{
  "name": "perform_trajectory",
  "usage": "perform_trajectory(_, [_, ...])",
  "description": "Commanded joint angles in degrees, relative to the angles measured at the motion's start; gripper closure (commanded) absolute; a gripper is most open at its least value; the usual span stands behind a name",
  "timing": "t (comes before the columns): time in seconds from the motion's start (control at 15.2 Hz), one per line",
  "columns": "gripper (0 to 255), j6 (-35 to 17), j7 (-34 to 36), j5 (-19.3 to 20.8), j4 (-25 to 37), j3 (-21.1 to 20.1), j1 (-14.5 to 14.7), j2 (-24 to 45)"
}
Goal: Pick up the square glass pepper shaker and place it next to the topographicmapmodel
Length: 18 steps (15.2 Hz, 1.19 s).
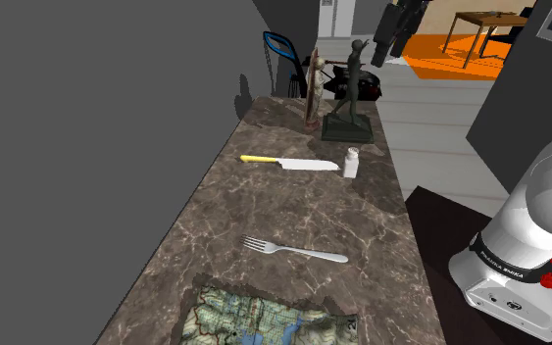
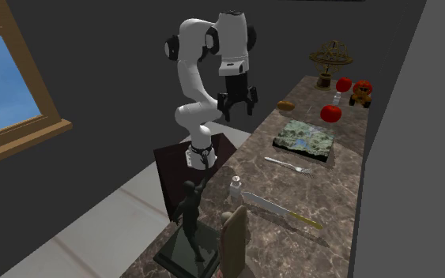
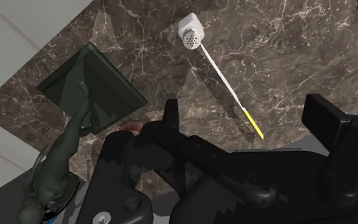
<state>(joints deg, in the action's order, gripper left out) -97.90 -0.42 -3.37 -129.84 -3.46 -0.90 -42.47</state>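
The dark marbled desk [image 1: 264, 206] is set against a grey wall, and all the items are laid along it. The white arm [image 2: 190, 79] is mounted on a dark box stand [image 2: 177, 170] at the open side of the desk and is folded upward. The end effector [image 2: 237, 112] is held high above the desk surface and is pointed downward. In the wrist view its two black fingers [image 3: 171, 114] are seen standing well apart. It is therefore released, and nothing is grasped.

The topographic map model [image 2: 303, 136], a flat green-and-grey slab, is laid around the middle of the item row. A dark figurine [image 1: 350, 93] on a square base is placed towards one end. A knife [image 1: 293, 163] with a yellow handle is laid across the desk between the two, nearer to the figurine. A silver fork [image 1: 293, 251] is laid between the knife and the map model.

The pepper shaker [image 1: 351, 162] is rendered white, and a perforated top is shown in the wrist view. It is stood upright on the desk, just beside the tip of the knife blade. Contact with the blade cannot be determined. The shaker is positioned between the figurine and the fork, and it is well apart from the map model.
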Motion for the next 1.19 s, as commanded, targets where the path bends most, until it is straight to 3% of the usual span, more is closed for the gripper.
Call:
perform_trajectory(0.0, [0,0.00,0.00,0.00,0.00,0.00,0.00,0.00])
perform_trajectory(0.59, [0,-12.38,-4.61,1.91,-10.08,0.33,0.45,7.75])
perform_trajectory(1.12, [0,-24.27,-7.97,4.31,-15.61,0.47,0.19,18.85])
